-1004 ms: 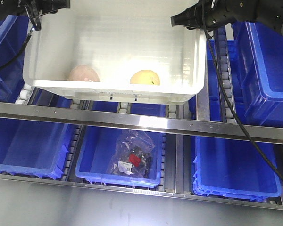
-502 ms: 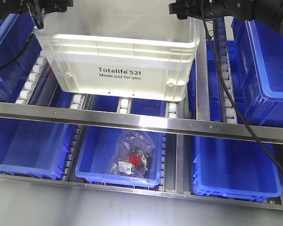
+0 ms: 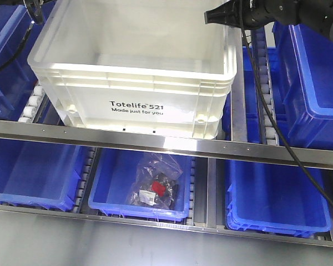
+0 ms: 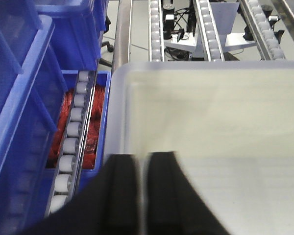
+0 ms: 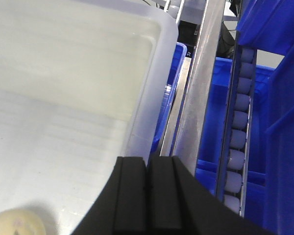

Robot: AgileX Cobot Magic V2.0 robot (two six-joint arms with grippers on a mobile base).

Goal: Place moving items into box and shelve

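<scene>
**Crate on roller shelf, both grippers at its far corners**

While the white box (image 3: 139,83) sits on the upper roller lanes of the rack, its printed front wall faces the front camera and reads "Totelife 521 Made just for you". One box counted. It rests between blue bins, its front lower edge just behind the steel crossbar (image 3: 166,143).

Moving items: the front view looks into the box at a slant and shows only bare inner walls. The right wrist view shows one pale yellow-tan lump (image 5: 17,223) on the box floor, at the bottom left corner of that picture. A second, pinkish one is not seen in any view. Count visible: one.

Left gripper (image 4: 141,178): fingers pressed together with only a thin seam between them, nothing held, sitting over the box's left rim. In the front view only a bit of it shows at the top left corner.

Right gripper (image 5: 147,181): fingers likewise clenched flat against each other, nothing between them, over the box's right rim beside the steel rail. In the front view its black tip (image 3: 213,16) sits at the box's far right corner.

Lower shelf, front view: three blue bins side by side. The middle bin (image 3: 114,183) holds one clear plastic bag (image 3: 155,183) with small red and dark parts inside.
</scene>
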